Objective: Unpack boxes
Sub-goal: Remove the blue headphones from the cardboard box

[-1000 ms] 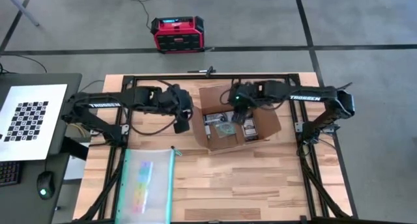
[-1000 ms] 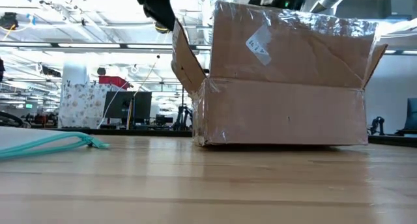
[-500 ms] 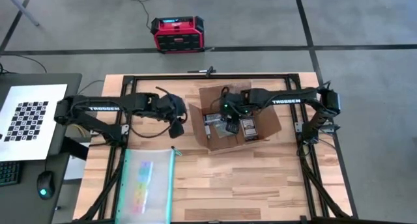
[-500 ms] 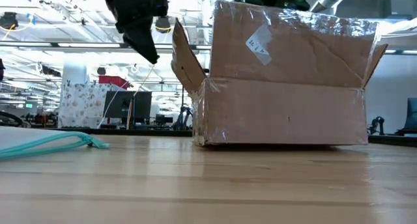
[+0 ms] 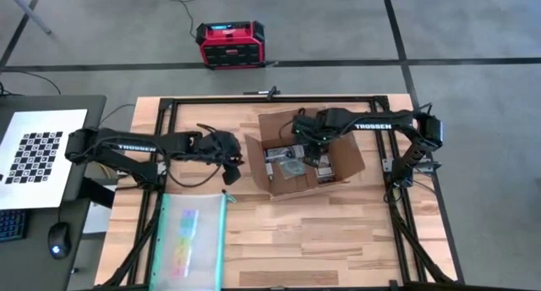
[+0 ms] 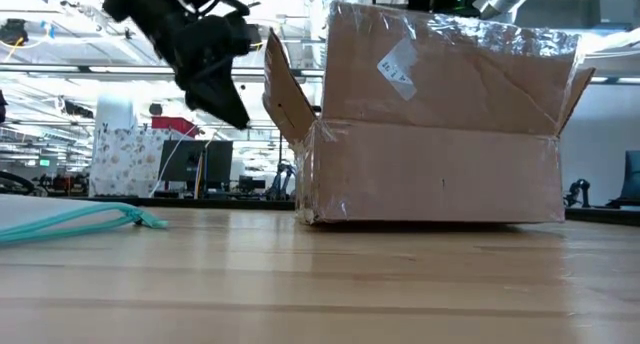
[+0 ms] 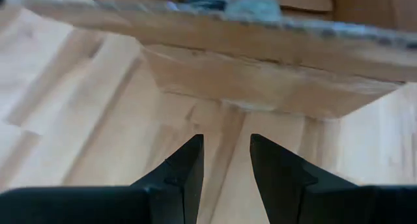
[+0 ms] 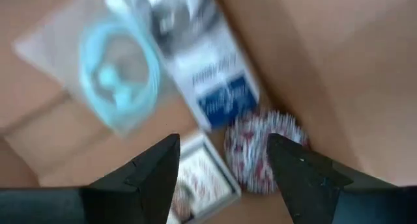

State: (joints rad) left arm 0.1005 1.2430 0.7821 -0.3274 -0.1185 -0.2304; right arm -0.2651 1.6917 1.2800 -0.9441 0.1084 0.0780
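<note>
The brown cardboard box (image 5: 304, 156) sits at the middle of the wooden table (image 5: 338, 232) toward its far edge, all four flaps folded out, shiny clear tape crinkled over its side and a small white label stuck high on the wall facing the low camera. The right gripper (image 5: 309, 152) hangs inside the open top with its fingers spread and nothing between them, over a white-and-blue packet (image 8: 215, 87) and a pale blue ring in a bag (image 8: 120, 68). The left gripper (image 7: 225, 162) hovers just beside the box's left flap, jaws parted a little and empty.

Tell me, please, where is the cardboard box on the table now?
In the high view the cardboard box stands open right of the table's middle, between the left gripper and the right arm, with the right gripper above its inside.
</note>
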